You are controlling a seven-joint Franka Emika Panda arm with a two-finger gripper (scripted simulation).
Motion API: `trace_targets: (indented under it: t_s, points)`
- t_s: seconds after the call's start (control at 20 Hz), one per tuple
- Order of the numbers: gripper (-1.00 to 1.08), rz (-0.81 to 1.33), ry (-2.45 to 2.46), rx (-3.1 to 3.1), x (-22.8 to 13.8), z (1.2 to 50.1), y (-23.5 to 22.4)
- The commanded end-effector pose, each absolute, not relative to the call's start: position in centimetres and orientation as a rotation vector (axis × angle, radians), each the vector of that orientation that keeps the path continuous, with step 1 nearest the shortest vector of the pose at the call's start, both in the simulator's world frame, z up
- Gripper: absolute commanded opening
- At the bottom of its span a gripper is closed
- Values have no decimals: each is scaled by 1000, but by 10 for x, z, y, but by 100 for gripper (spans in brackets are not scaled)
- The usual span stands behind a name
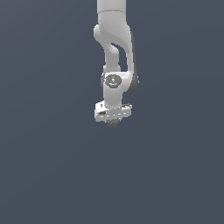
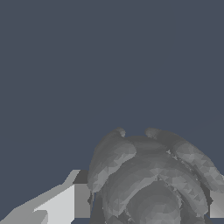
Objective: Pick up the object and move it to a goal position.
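The object (image 1: 113,124) is a small dark grey, lumpy ball that sits right under the white gripper block in the exterior view. In the wrist view the object (image 2: 153,175) fills the space between the two pale fingers (image 2: 65,203), its rounded ridges pressed against both. My gripper (image 1: 113,122) hangs from the arm with its fingers pointing down and is shut on the object. No goal marker shows in either view.
The white arm (image 1: 114,48) comes down from the top of the exterior view. A plain dark blue-grey surface (image 1: 52,175) lies all around, with no other objects in sight.
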State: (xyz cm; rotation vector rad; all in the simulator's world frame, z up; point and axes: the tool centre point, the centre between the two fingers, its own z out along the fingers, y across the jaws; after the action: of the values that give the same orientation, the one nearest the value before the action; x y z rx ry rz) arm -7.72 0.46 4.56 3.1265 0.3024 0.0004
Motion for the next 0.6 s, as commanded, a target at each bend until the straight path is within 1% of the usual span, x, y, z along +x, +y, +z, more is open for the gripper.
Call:
trace_targets:
  t_s: [0.0,0.25,0.55]
  points:
    - [-100,2,305,3126,-76,51,16]
    - [-100,2,305,3126,-73,67,53]
    - [-100,1,305,3126,-66,95,117]
